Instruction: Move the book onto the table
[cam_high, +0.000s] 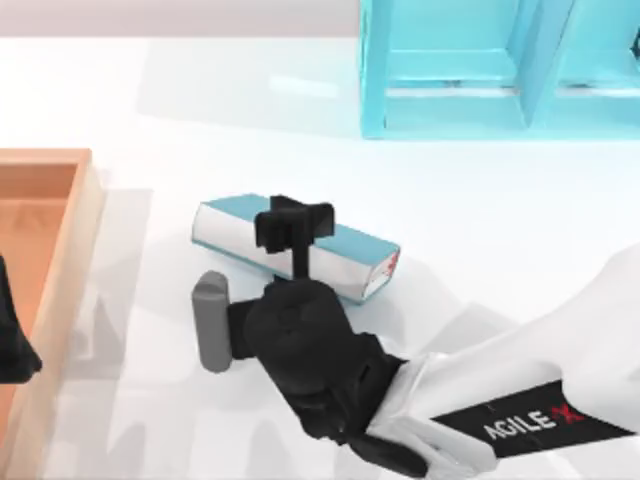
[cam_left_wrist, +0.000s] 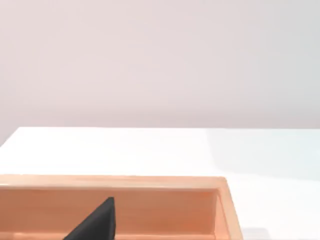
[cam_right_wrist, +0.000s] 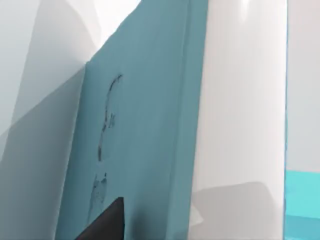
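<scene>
White and glossy, the worktop (cam_high: 480, 220) carries a teal-blue hardback book (cam_high: 340, 245) near its middle, lying at a slant with its white page edges showing and a small red mark at the right-hand corner. My right hand (cam_high: 293, 228) is over the book's middle, its dark fingers (cam_high: 270, 228) set on either side of the cover; they seem to be clamped on it, though the contact is hard to confirm from above. In the right wrist view the book (cam_right_wrist: 145, 150) fills the near field. A light-blue shelf unit (cam_high: 470, 70) stands at the far right. An orange-brown wooden tray (cam_high: 60, 230) sits at the left edge, with my left hand (cam_high: 12, 340) parked over it; I cannot tell how its fingers are set.
</scene>
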